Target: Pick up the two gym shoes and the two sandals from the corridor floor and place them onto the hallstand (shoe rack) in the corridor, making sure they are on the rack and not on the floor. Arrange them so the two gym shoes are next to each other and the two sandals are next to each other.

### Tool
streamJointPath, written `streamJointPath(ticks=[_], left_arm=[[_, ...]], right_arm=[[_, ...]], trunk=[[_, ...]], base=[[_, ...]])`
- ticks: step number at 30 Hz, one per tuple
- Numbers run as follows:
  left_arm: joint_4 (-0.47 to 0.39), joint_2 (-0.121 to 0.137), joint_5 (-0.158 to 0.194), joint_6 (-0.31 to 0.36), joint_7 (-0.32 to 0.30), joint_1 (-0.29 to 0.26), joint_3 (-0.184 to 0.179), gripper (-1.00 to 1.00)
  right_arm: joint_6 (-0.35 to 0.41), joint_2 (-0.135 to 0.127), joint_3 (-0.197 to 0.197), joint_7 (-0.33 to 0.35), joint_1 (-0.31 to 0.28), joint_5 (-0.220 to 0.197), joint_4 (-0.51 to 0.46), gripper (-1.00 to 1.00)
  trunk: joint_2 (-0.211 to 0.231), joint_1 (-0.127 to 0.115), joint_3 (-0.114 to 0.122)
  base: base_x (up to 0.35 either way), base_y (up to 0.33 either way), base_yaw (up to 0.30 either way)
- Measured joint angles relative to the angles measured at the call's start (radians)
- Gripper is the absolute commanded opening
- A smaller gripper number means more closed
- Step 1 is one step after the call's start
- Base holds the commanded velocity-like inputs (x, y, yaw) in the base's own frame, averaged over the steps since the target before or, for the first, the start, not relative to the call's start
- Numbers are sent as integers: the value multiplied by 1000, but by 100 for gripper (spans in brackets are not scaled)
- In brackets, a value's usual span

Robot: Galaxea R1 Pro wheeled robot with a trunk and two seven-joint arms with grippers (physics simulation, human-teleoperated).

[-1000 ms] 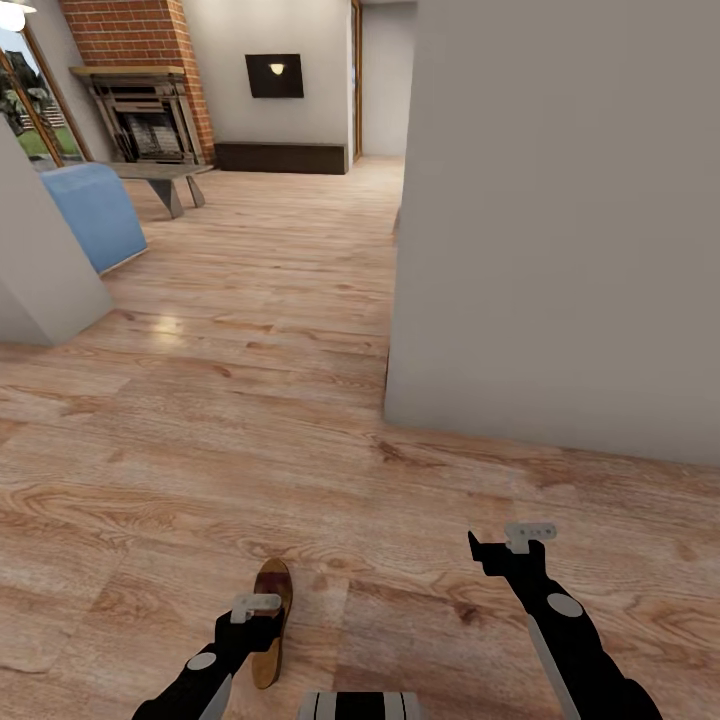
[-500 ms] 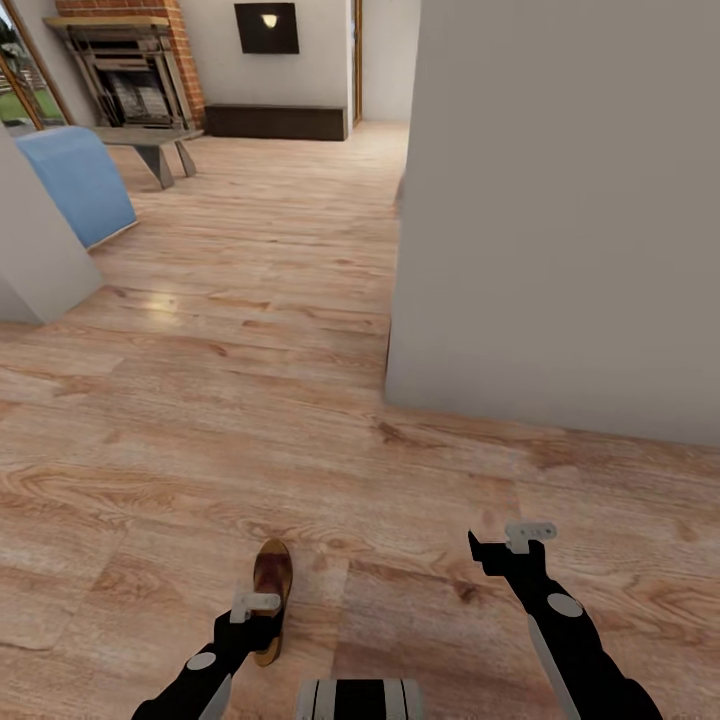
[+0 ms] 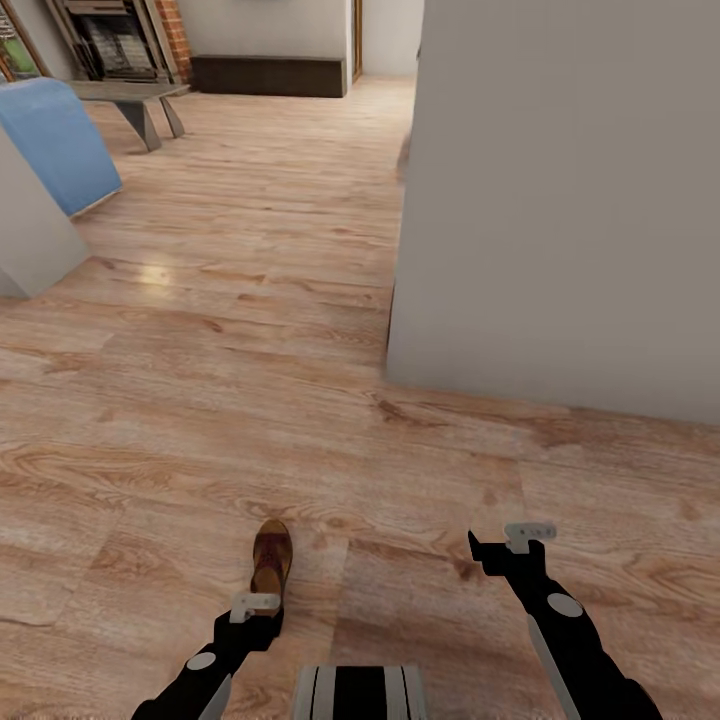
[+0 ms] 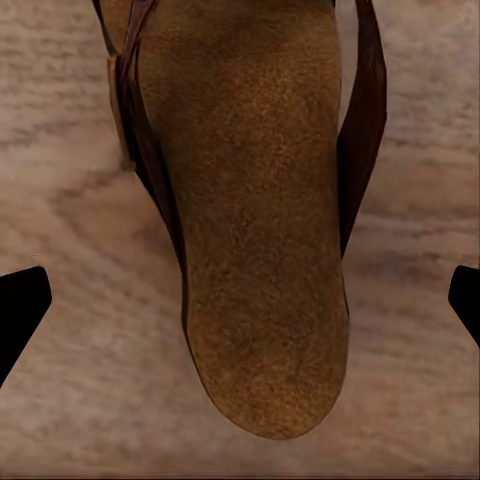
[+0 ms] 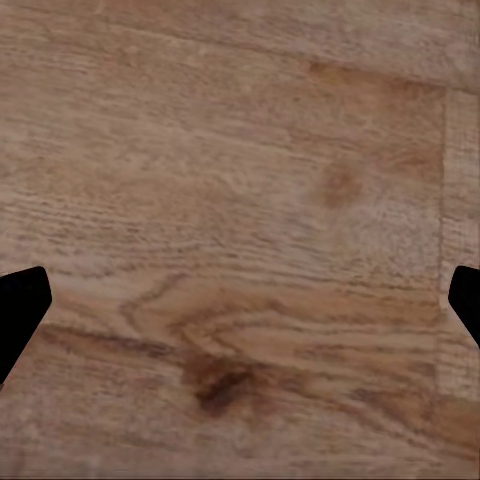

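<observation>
Tilting down, my head has brought the sandal on the corridor floor fuller into sight just beyond my left jaws, which hang wide open and empty above its footbed, ready to descend, while my right jaws gape empty over bare planks.

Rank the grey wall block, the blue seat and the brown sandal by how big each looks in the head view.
1. Grey wall block, by far the largest.
2. Blue seat, cut off by the wall corner in front of it.
3. Sandal, smallest, partly behind the left tool.
The seat stands farther away, so its true size is unsure.
</observation>
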Motion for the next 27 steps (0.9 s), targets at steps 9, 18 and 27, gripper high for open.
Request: streamJointPath(ticks=[9,18,27], left_arm=[[0,0,0,0,0,0,0,100],[0,0,1,-1,0,-1,0,100],[0,0,0,-16,0,2,0,100]], right_arm=[[0,1,0,0,0,0,0,100],[0,2,0,0,0,0,0,100],[0,2,0,0,0,0,0,100]], trunk=[[-1,1,-13],[-2,3,-43],[-2,3,-49]], base=[[0,0,0],[0,0,0],[0,0,0]])
